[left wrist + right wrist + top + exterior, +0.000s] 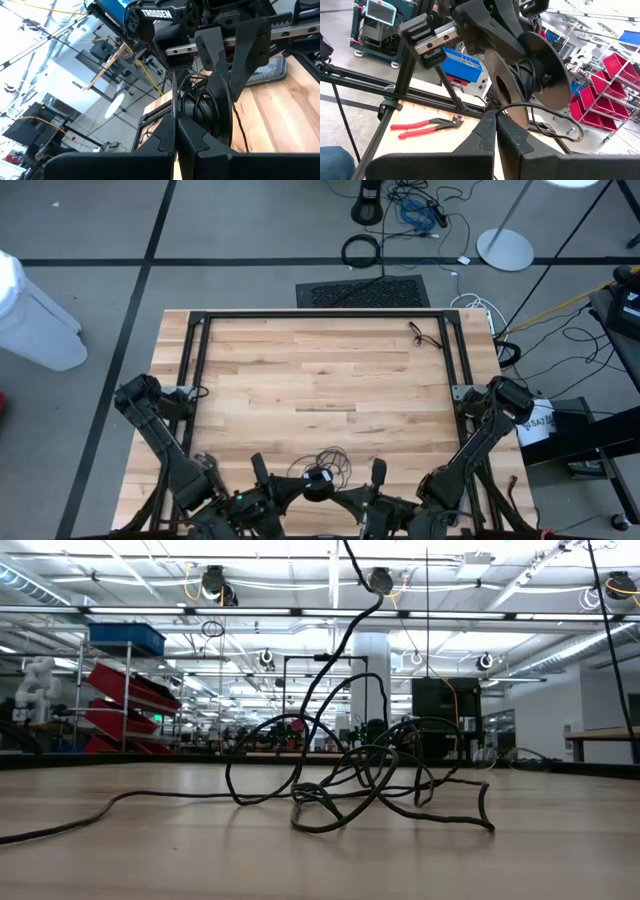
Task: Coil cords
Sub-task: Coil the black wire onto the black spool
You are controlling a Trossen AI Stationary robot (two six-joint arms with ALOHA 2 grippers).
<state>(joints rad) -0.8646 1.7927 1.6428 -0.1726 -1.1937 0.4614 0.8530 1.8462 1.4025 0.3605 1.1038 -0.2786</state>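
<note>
Both arms are folded inward at the near edge of the wooden table (330, 380), their grippers meeting at its middle. The left gripper (300, 485) and the right gripper (340, 488) face each other, with the round dark puck (318, 478) of the cord (325, 458) lying between them.

Left wrist view: the left gripper's own fingers (165, 142) are pressed together, tip to tip, directly beneath the opposite gripper, where a bundle of black cord (197, 102) is gathered. Whether the closed jaws pinch a strand cannot be told.

Right wrist view: the right gripper's fingers (487, 132) are likewise pressed together. A strand of the cord (520, 106) arcs just above their tips — contact cannot be confirmed — and runs to a round disc (547, 75) on the opposite gripper.

Low view: the cord (350, 775) rests on the table in loose tangled loops, one strand rising out of the picture.

Red-handled pliers (427, 125) lie toward the table's near left corner, well apart from the cord.
</note>
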